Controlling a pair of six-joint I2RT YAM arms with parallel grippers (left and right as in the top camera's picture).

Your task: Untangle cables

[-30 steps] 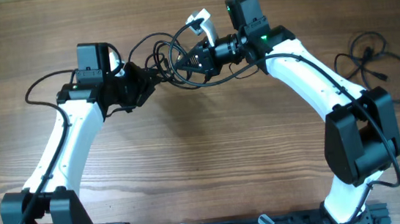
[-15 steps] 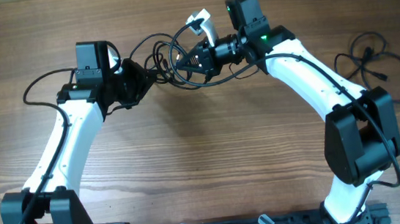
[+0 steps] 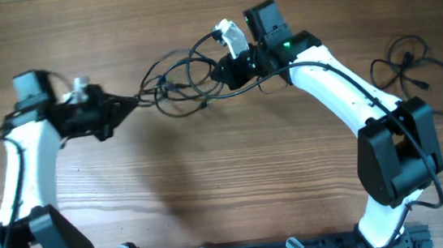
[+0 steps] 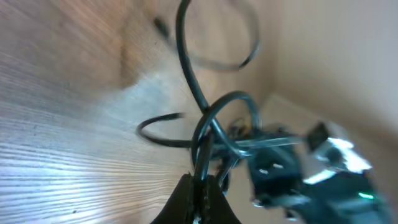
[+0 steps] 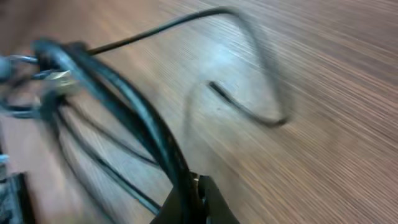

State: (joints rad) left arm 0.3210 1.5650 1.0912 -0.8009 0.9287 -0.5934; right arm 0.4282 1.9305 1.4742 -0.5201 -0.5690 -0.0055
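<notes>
A: Where are the cables [image 3: 166, 86]?
B: Far centre of the table [image 3: 210, 174], strung between both arms.
A: And the grippers?
B: The left gripper [image 3: 127, 103] and the right gripper [image 3: 220, 71] each pinch a strand.

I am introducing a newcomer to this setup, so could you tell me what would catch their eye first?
First, the knot of black cables strung between the two arms at the table's far middle, the left arm and right arm each with jaws shut on a strand. Next, a separate loose cable lying in loops near the right edge of the wooden table.
</notes>
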